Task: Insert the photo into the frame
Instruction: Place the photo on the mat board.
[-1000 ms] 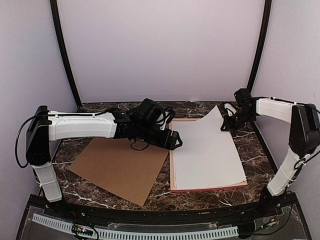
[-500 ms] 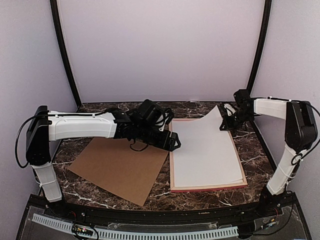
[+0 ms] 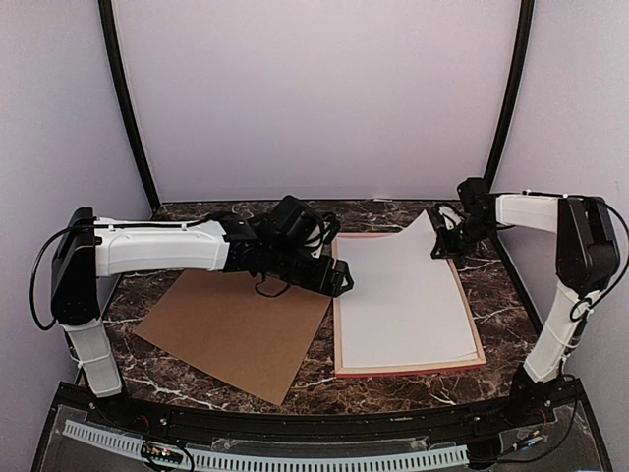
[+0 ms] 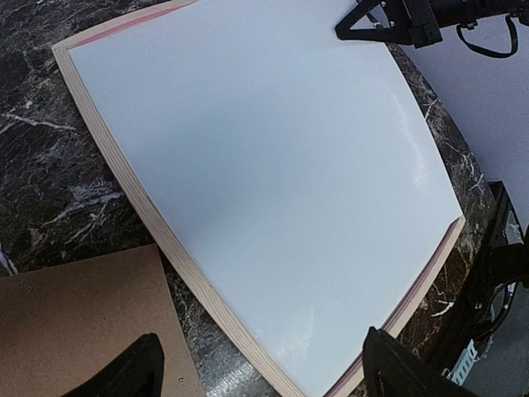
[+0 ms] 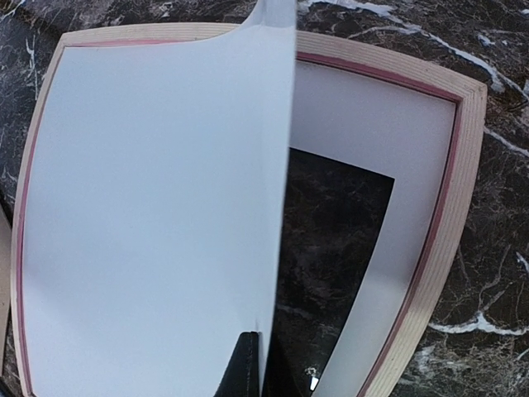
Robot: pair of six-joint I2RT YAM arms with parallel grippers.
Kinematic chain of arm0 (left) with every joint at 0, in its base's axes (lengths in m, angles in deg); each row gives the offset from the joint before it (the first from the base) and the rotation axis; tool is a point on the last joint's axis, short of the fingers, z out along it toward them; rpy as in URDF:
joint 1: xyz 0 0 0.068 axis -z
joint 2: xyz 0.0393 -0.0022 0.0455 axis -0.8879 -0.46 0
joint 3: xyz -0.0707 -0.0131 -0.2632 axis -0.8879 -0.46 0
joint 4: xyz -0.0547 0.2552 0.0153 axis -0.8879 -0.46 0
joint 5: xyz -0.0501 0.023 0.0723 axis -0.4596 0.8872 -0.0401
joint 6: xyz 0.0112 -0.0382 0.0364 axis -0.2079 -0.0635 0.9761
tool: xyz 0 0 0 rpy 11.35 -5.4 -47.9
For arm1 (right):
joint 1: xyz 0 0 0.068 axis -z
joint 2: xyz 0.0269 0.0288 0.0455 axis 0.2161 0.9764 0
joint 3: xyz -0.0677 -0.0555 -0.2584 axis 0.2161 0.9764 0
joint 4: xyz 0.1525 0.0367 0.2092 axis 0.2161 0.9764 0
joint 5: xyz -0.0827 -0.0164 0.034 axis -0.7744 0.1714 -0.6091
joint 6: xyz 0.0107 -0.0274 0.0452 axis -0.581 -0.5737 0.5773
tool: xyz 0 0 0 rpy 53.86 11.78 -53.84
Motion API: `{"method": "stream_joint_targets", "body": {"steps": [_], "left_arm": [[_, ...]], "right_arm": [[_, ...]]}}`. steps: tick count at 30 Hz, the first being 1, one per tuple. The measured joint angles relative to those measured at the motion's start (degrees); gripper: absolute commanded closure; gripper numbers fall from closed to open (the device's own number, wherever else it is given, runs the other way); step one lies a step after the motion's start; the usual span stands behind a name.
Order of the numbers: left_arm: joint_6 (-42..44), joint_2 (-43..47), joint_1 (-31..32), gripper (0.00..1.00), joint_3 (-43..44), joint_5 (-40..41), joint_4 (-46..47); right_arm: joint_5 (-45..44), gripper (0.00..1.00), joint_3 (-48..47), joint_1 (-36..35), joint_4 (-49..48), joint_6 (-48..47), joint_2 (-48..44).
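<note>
Photo (image 3: 403, 295), frame (image 3: 413, 371), cardboard board (image 3: 231, 329): one each.

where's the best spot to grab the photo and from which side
Take the photo by its far right corner, coming from the right. That corner curls up off the frame, leaving room for a finger beneath; the rest lies flat inside the rails. The right pincer is shut on it there.

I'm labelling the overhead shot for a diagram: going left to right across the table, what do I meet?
Brown cardboard board → left gripper → photo, white back up → right arm's dark elbow. The frame is left out because it overlaps the photo.
</note>
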Motion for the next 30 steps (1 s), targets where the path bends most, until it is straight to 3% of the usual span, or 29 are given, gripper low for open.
{"method": "stream_joint_targets", "body": {"steps": [15,30], "left_arm": [[0.0,0.0,-0.3,0.14,0.0,0.2,-0.6],[0.1,0.0,-0.8,0.14,-0.2,2.6,-2.7]], "right_arm": [[-2.2,0.60,-1.1,0.1,0.3,0.9,0.6],[-7.3,0.52,-1.2,0.8,0.2,3.5,1.1]]}}
